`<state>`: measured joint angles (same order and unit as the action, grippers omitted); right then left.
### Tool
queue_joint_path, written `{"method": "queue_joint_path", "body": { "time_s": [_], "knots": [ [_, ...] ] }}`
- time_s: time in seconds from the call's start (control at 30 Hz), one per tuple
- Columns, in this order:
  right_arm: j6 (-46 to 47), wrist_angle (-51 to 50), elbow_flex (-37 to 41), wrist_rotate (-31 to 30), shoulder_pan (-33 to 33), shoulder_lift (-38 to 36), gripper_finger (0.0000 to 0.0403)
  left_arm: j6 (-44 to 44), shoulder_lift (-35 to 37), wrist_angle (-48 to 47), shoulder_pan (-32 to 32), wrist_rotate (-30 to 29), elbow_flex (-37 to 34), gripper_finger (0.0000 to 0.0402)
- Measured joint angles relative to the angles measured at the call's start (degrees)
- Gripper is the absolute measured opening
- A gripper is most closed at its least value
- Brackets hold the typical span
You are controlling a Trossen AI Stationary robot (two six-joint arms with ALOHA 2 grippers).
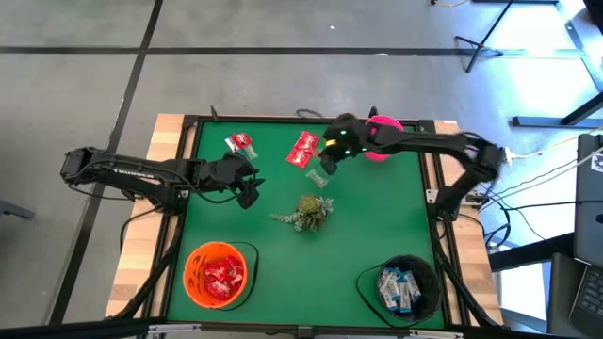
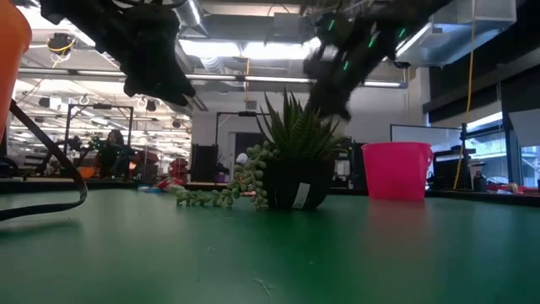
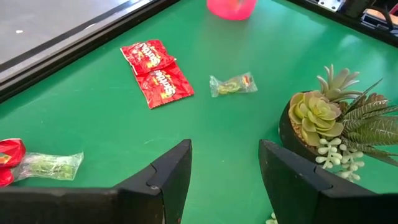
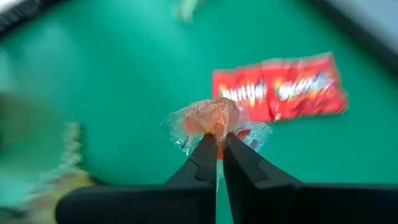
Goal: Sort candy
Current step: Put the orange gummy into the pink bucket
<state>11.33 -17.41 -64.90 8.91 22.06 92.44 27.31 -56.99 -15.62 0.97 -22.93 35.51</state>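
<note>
**A:** Over the far middle of the desk (image 1: 377, 226), right hand (image 4: 217, 144) is pinched shut on a clear-wrapped orange candy (image 4: 211, 118), lifted off the green surface.

**B:** Anything under it?

**A:** Two red packets (image 4: 280, 87) lying side by side, touching, just beyond the held piece. Pink cup (image 1: 382, 141) sits close behind that arm at the far edge.

**B:** Left side?

**A:** Left hand (image 3: 224, 171) hangs over the left-centre of the desk, fingers apart, nothing between them. Ahead of it lies a small clear-wrapped piece (image 3: 233, 84) with greenish contents. Succulent in a dark pot (image 3: 323, 124) stands just beside the hand.

**B:** More loose candy?

**A:** Another clear-wrapped piece (image 3: 48, 165) next to a red packet (image 3: 9, 155) toward the far left. Those two touch.

**B:** Bowls?

**A:** Orange bowl (image 1: 219, 274) near left, red packets inside. Black bowl (image 1: 400, 287) near right, white-and-blue packets inside.
</note>
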Motion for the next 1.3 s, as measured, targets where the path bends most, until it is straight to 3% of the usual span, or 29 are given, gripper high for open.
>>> {"method": "queue_joint_path", "body": {
  "time_s": [0.23,0.43,0.73,1.0,1.3],
  "knots": [
    [-2.65,-4.88,-0.04,-15.26,-4.30,-15.58,0.0015,0.81,0.00,-0.02,0.02,-0.27,0.00,0.0179],
    [-2.18,-16.52,-0.11,-33.27,-6.03,-23.59,0.0022,2.16,0.00,-0.03,0.00,-0.30,0.00,0.0179],
    [6.38,-34.37,-0.09,-43.34,-5.90,-26.42,0.0022,4.10,0.00,-0.10,0.00,-0.32,0.00,0.0179],
    [4.48,-35.64,-0.09,-43.04,-0.59,-26.42,0.0023,5.66,0.00,-0.24,0.00,0.01,0.00,0.0179],
    [1.89,-33.87,0.34,-33.04,11.87,-30.66,0.0023,7.04,0.00,-0.28,-1.44,0.30,0.00,0.0179]
  ]
}}
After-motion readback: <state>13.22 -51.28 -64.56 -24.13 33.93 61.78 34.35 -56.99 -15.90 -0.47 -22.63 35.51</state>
